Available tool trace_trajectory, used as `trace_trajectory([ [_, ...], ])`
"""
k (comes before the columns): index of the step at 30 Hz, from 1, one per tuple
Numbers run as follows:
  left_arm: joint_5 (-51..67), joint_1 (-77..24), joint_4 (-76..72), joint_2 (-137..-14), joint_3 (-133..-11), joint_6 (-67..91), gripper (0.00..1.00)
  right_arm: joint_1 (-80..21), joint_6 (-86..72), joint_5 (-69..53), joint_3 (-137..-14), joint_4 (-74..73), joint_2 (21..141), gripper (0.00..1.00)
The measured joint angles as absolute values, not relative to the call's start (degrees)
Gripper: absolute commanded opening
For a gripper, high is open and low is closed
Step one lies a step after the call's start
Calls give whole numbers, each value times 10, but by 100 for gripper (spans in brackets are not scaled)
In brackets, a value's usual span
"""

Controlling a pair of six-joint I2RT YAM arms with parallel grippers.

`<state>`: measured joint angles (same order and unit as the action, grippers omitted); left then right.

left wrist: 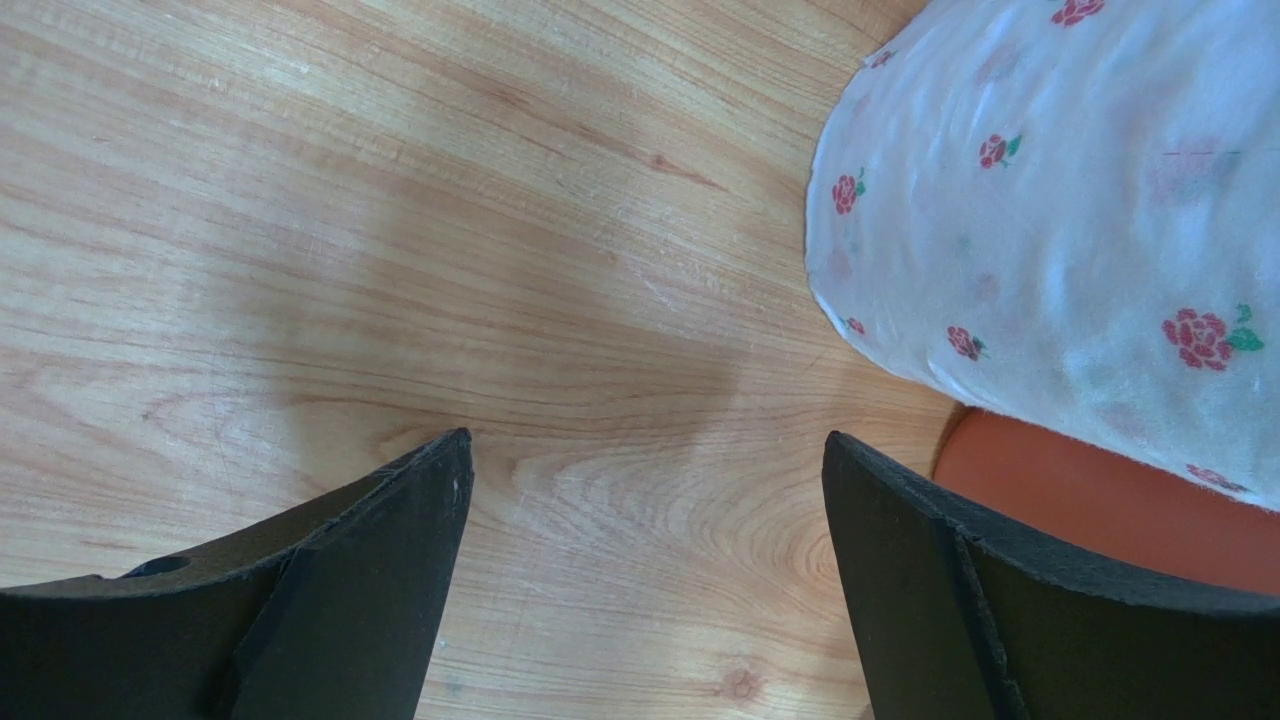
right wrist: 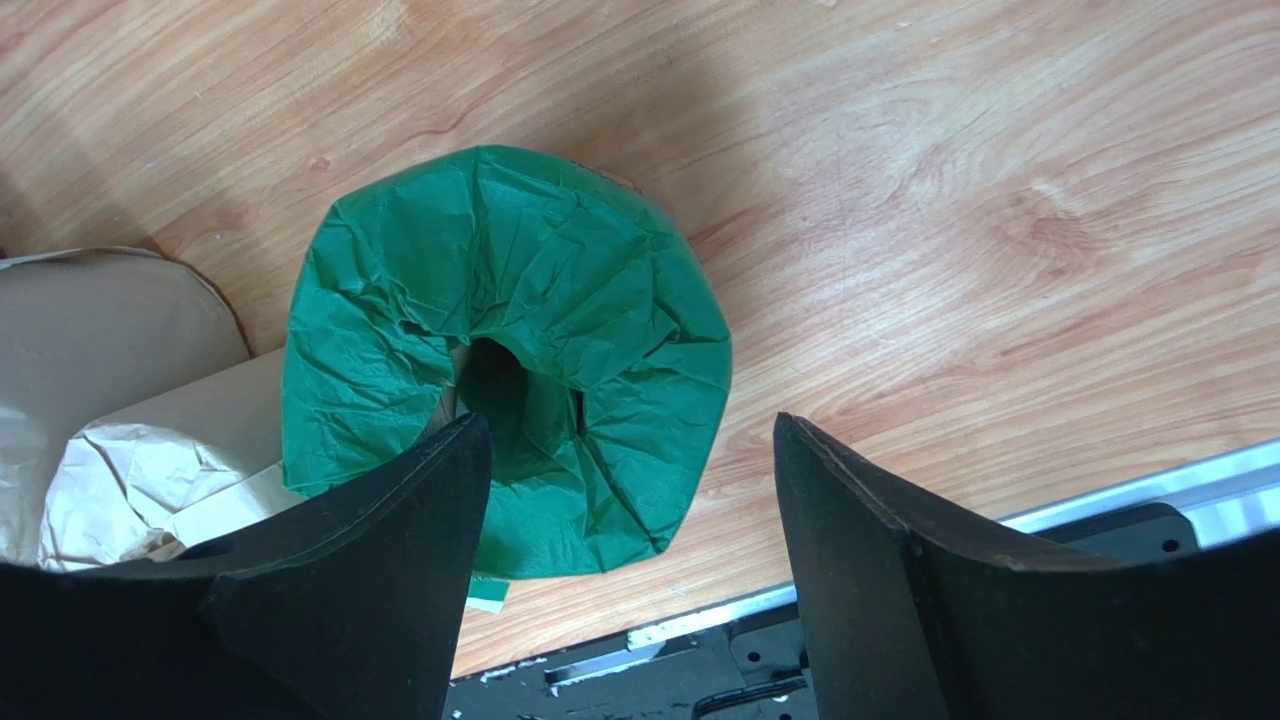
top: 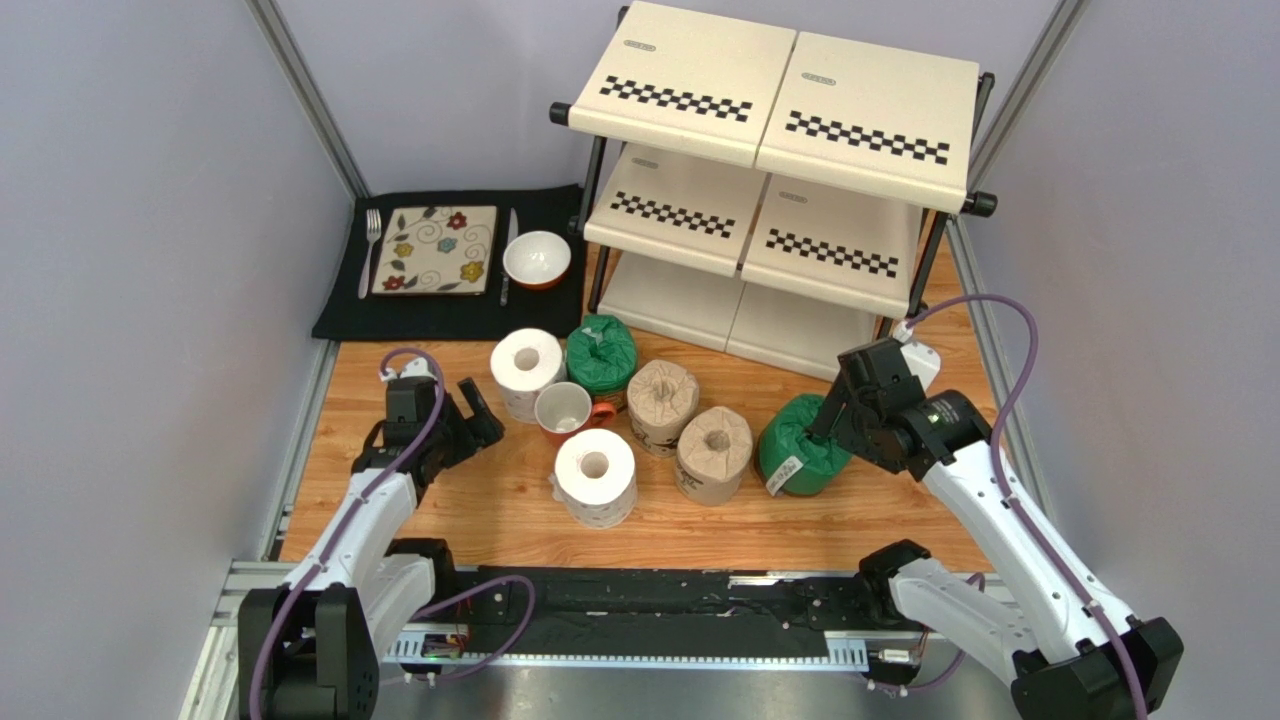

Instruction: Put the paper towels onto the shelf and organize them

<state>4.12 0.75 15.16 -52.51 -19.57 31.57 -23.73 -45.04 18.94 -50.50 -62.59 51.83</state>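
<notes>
Picking up a first roll looks to be the step. The right gripper [right wrist: 631,450] hangs open and empty over the near-right green roll [right wrist: 511,285] (off-centre between its jaws) on the table [top: 451,510]. Next: centre, lower, close. The left gripper [left wrist: 646,450] is open and empty; the far shelf [top: 781,120] waits.

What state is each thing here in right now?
shelf, empty
near green roll, standing, not gripped
far green roll, standing
far tan roll, standing
near tan roll, standing
far white roll, standing
near white roll, standing
mug, upright
bowl, upright, empty
left claw, open
right claw, open
</notes>
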Motion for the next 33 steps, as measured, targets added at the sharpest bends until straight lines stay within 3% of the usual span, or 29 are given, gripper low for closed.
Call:
trace_trajectory([
  [7, 42, 8, 152, -525, -196, 316, 95, -213, -465, 159, -459, -597, 515, 70],
  [19, 42, 8, 152, -525, -196, 316, 95, -168, -480, 112, -390, -526, 498, 56],
  [22, 43, 8, 152, -526, -197, 316, 95, -168, -481, 102, -382, -509, 498, 48],
  [26, 43, 8, 153, -526, -197, 316, 95, -168, -481, 95, -379, -498, 502, 22],
  [28, 43, 8, 153, -526, -197, 316, 95, -168, -478, 93, -379, -499, 500, 17],
  [33, 43, 8, 153, -526, -197, 316, 95, -167, -462, 101, -398, -535, 463, 17],
])
